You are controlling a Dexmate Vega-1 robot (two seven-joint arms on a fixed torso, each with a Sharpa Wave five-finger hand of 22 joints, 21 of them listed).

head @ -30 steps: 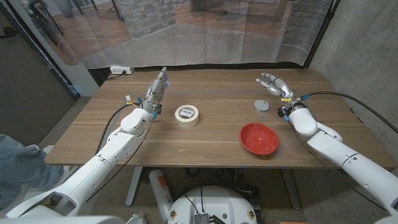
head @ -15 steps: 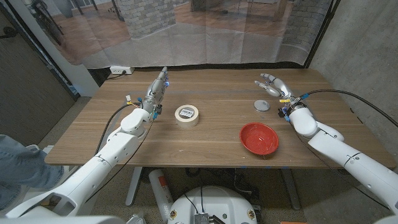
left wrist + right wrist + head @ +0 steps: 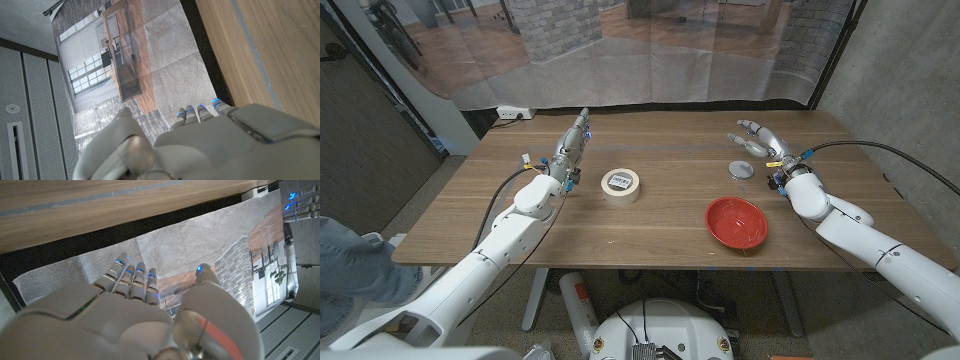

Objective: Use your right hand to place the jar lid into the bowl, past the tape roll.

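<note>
Lying on the wooden counter (image 3: 650,225), the jar lid (image 3: 741,169) is found at about 12 o'clock from the red bowl (image 3: 737,221). The right hand (image 3: 760,140) is held just beyond the lid, fingers spread, gripping nothing. The tape roll (image 3: 621,184) is set at 9 o'clock from the lid. The left hand (image 3: 574,142) is extended straight, empty.

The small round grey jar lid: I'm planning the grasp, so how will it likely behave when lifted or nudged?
The small round grey jar lid lies flat and thin on the wooden table, so it probably slides, offering little edge. It looks stiff and light. Tipped on edge, it could roll.
</note>
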